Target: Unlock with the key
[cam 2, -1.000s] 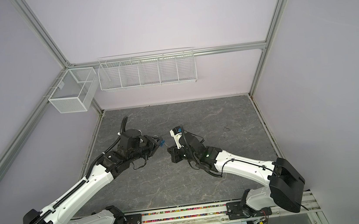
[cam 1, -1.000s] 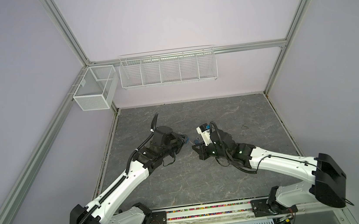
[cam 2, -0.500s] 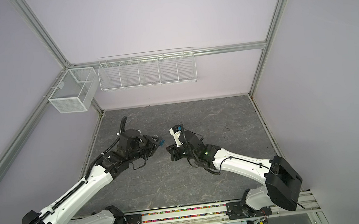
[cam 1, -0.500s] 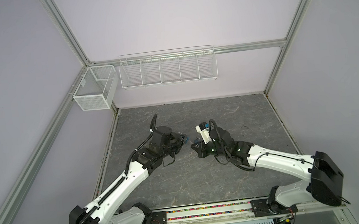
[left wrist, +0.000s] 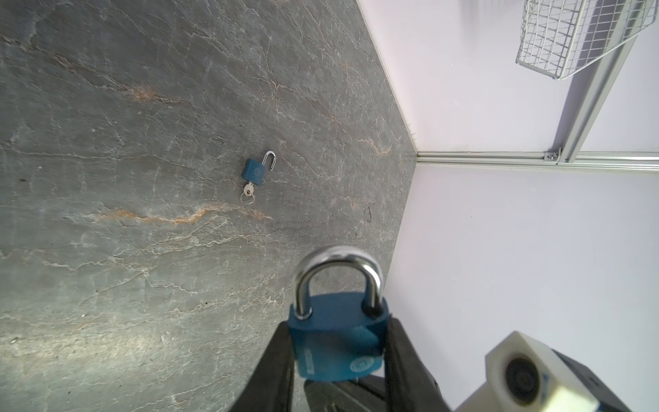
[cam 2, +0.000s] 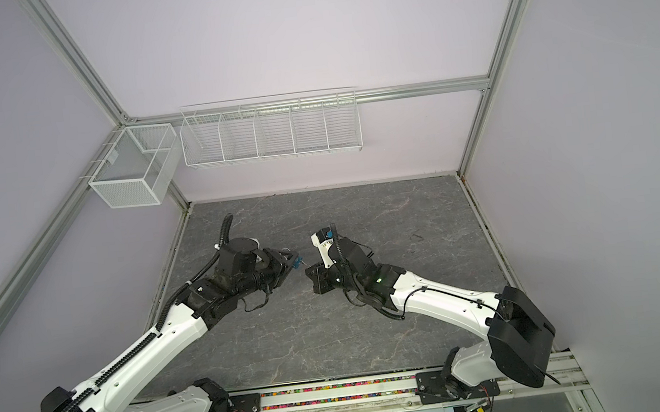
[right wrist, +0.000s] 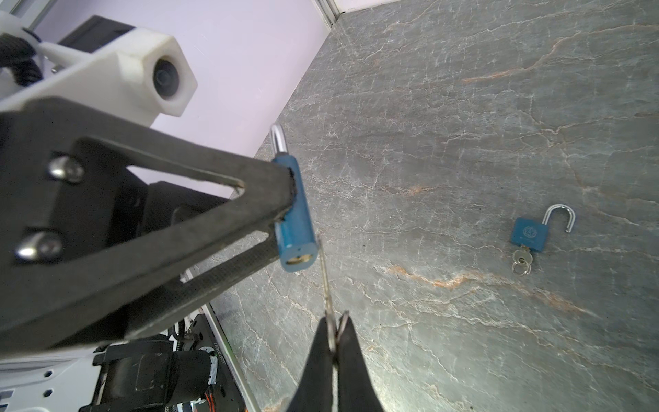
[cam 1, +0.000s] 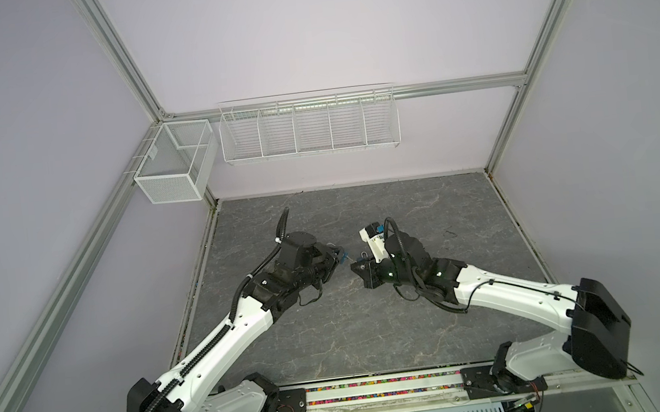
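Grey marbled bench below: blue padlock, shackle shut, clamped mid-air between the left jaws. Thin silver key, pinched in the closed right jaws, points lengthwise, tip just beside the padlock's keyhole end.

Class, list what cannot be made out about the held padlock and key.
- Left wrist view: held padlock, keyhole hidden behind its own body.
- Right wrist view: key seen edge-on, teeth unreadable; its head hidden inside the right pincer.
- Both top views: key too small to tell whether it touches the padlock.
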Robot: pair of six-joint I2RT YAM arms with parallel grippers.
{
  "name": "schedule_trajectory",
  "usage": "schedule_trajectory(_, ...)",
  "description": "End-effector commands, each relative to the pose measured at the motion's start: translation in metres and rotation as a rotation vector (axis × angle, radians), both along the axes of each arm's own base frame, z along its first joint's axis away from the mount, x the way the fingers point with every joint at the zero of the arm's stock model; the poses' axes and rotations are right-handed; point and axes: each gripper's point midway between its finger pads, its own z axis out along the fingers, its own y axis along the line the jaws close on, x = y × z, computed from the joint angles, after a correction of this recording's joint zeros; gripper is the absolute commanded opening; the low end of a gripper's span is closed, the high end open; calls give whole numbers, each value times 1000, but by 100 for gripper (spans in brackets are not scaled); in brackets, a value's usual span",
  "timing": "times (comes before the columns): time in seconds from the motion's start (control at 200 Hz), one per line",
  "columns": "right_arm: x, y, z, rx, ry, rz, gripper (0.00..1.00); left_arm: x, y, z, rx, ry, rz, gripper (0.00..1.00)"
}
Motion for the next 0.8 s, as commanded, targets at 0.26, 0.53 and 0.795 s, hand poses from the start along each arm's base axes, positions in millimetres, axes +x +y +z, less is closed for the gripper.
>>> schedule_trajectory(0.26,-15,-1,6,8,11,23,6,6,0,9,-25,-24,21,0)
schedule_trajectory(0.53,-14,0,12,15,1,24,6,5,3,9,-18,-25,27,0)
schedule_trajectory(0.795,-12,3,9,27,21,5,6,5,1,9,-25,-23,22,0)
